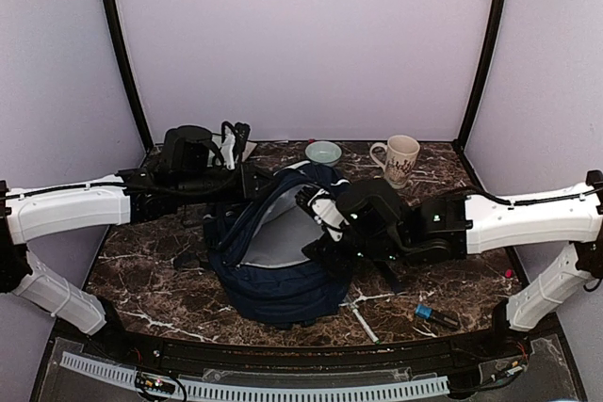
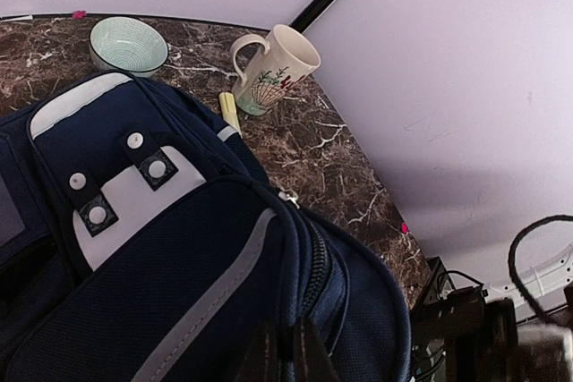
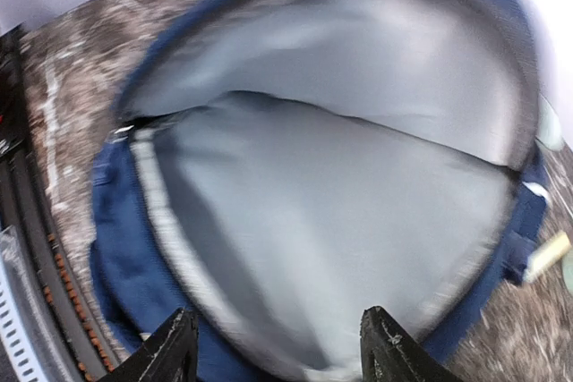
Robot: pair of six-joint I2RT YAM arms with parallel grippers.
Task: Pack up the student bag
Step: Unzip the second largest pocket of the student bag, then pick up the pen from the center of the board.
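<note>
Scene: a large navy blue fabric backpack [image 1: 273, 284] with thin white stripes is laid on the dark marble-patterned table [image 1: 141, 270]. Its main compartment is spread wide and the grey lining [image 3: 340, 221] is exposed.

Left gripper [image 2: 291, 360]: reached in from the backpack's left. The jaws are seen pinched together on the navy fabric at the zip edge of the backpack's rim. The white square patch [image 2: 134, 194] with black snap tabs is seen just beyond that grip.

Right gripper [image 3: 279, 351]: held over the backpack's opening, pointed down at the lining. The fingers [image 3: 170, 351] are spread apart, and nothing is seen between them. The right wrist view is blurred.

Beyond the backpack's top:
- A pale green ribbed ceramic bowl [image 2: 128, 45] is noted near the back wall.
- A cream ceramic mug [image 2: 273, 67] with a shell print is noted beside the bowl.
- A small pale yellow stick-like object [image 2: 230, 112] is seen between the mug and the backpack. Its kind cannot be told.

A small blue and black object [image 1: 435, 313] is seen lying well to the right of the backpack.
</note>
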